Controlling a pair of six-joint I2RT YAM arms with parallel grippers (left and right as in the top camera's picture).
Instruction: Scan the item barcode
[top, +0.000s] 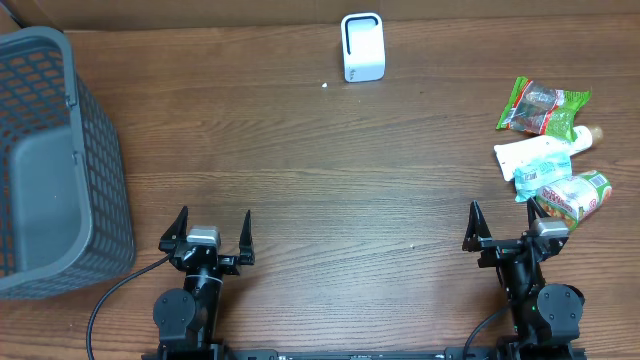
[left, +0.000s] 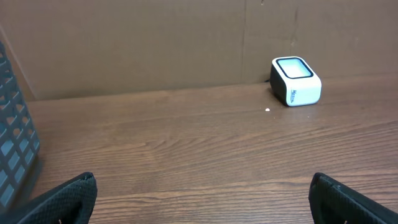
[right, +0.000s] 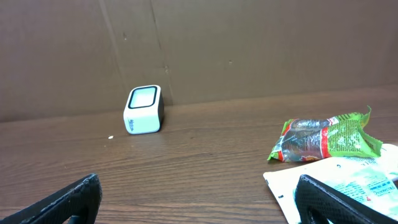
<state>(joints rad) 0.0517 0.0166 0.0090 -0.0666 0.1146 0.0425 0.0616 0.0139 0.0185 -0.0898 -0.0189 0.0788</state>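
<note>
The white barcode scanner (top: 362, 47) stands upright at the far edge of the table, its window also in the left wrist view (left: 296, 80) and the right wrist view (right: 143, 109). Four packaged items lie at the right: a green snack packet (top: 543, 106) (right: 326, 140), a white pouch (top: 535, 157) (right: 348, 180), a light blue packet and a green-and-orange packet (top: 573, 195). My right gripper (top: 515, 235) (right: 199, 199) is open near the front edge, just short of these items, its right finger (right: 336, 202) over the white pouch's corner. My left gripper (top: 213, 225) (left: 202, 199) is open over bare wood at the front left.
A grey plastic basket (top: 60, 170) fills the left side of the table; its wall shows at the left edge of the left wrist view (left: 12, 143). A brown board wall rises behind the scanner. A small white speck (top: 325, 84) lies on the wood near the scanner.
</note>
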